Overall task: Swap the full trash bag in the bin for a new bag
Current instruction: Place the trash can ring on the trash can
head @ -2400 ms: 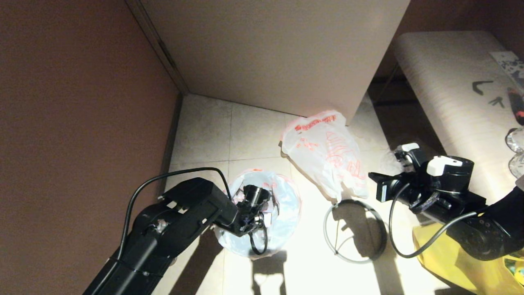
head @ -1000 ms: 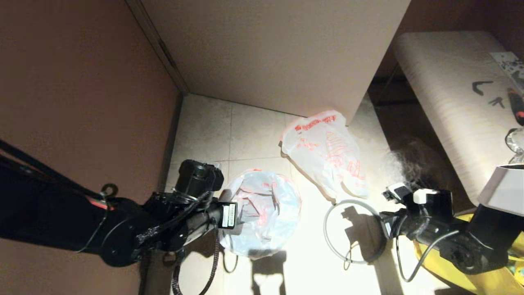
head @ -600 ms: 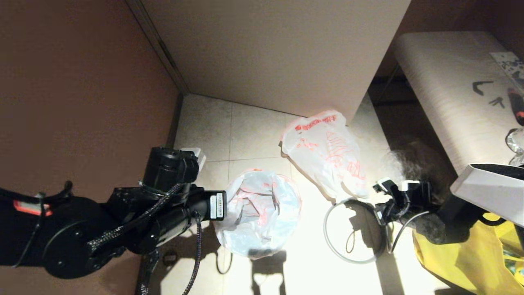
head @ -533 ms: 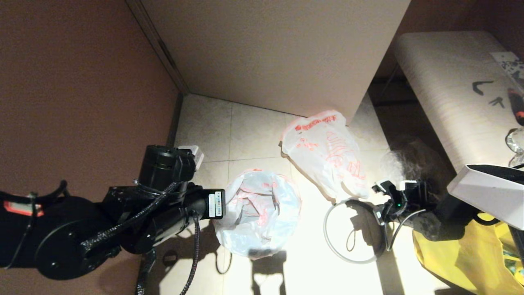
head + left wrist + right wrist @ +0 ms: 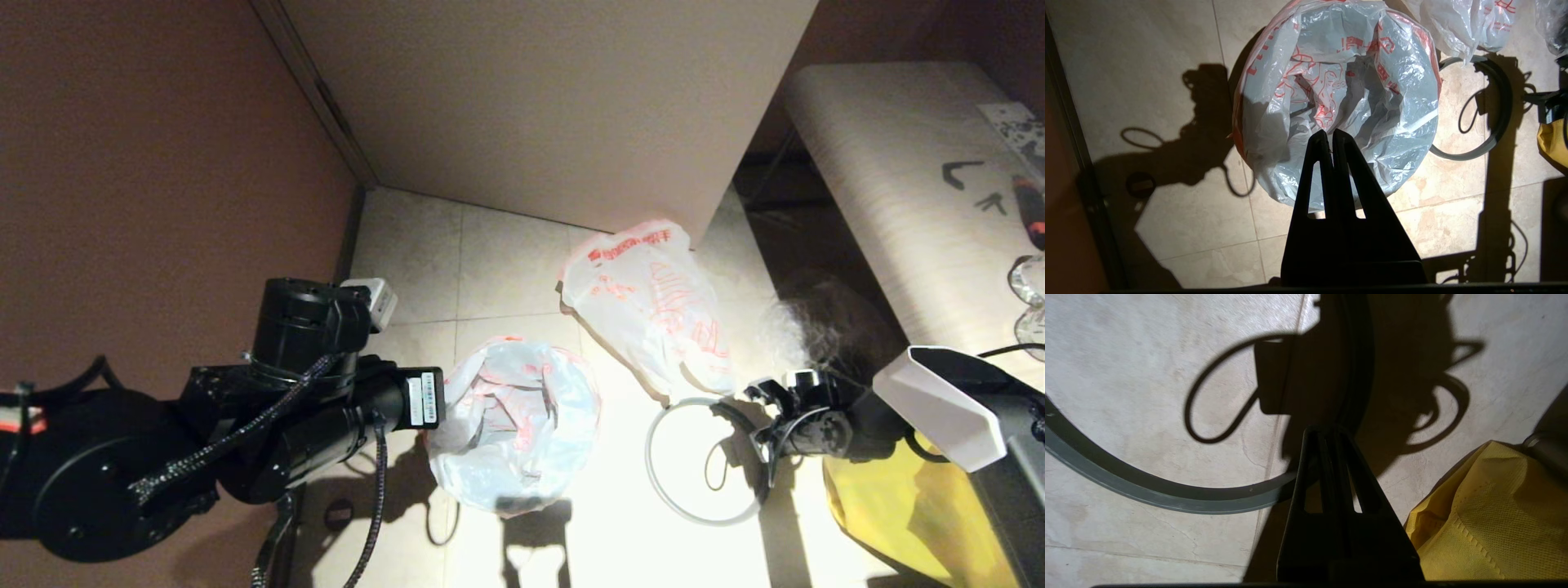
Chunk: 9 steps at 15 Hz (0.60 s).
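The new bag (image 5: 514, 425), thin white with red print, lines the bin and hangs over its rim; the bin itself is hidden under it. In the left wrist view my left gripper (image 5: 1329, 136) is shut and empty above the near side of the new bag's (image 5: 1339, 94) open mouth. The full trash bag (image 5: 653, 302) lies lumpy on the floor behind. The loose grey ring (image 5: 706, 461) lies flat to the right of the bin. My right gripper (image 5: 1331, 430) is shut, its tips over the ring's (image 5: 1147, 490) shadowed right arc; whether they touch it does not show.
A yellow bag (image 5: 914, 523) sits at the front right, close beside my right arm. A brown wall (image 5: 163, 204) runs along the left, a pale cabinet (image 5: 555, 106) stands behind, and a light bench (image 5: 898, 180) is at the right. Arm shadows and cable loops fall on the tiles.
My left arm has pulled out of the bin's mouth and swung back to the left. My right arm has dropped to the ring's right edge. Bags and ring have not moved.
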Motion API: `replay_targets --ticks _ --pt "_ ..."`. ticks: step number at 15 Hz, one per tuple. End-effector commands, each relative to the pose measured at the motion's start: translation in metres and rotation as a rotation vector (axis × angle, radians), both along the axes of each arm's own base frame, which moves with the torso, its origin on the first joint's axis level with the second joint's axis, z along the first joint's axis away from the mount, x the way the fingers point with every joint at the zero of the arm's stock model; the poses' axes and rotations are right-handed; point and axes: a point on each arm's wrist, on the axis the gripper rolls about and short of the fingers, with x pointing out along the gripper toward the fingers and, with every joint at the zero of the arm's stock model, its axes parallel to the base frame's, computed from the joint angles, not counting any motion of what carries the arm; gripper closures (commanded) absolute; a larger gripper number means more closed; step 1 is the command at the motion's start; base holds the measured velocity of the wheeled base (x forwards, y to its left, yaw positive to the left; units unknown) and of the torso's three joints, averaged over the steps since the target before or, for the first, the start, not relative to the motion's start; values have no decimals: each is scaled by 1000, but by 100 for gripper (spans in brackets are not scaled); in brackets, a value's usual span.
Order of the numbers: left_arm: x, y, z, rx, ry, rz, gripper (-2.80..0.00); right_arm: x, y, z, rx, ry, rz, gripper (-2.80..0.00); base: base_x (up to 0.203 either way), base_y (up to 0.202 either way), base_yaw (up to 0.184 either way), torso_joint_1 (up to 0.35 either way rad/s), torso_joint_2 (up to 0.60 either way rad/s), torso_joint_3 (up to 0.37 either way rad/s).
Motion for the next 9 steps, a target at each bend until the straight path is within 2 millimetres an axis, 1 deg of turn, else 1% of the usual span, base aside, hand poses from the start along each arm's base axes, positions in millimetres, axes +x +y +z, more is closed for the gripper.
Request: replay_targets --ticks 1,2,6,9 --pt "1 1 2 -6 -8 4 0 4 -9 -23 1 49 -14 -280 0 0 0 0 0 0" --pt "1 1 2 -6 -8 5 0 5 -12 -27 -1 66 -14 -280 0 0 0 0 0 0" --pt "3 0 3 -8 -14 8 0 20 -15 -48 -8 36 -17 -280 0 0 0 0 0 0" --pt "7 4 5 -11 -19 28 0 28 -18 -57 -11 16 -22 -280 0 0 0 0 0 0"
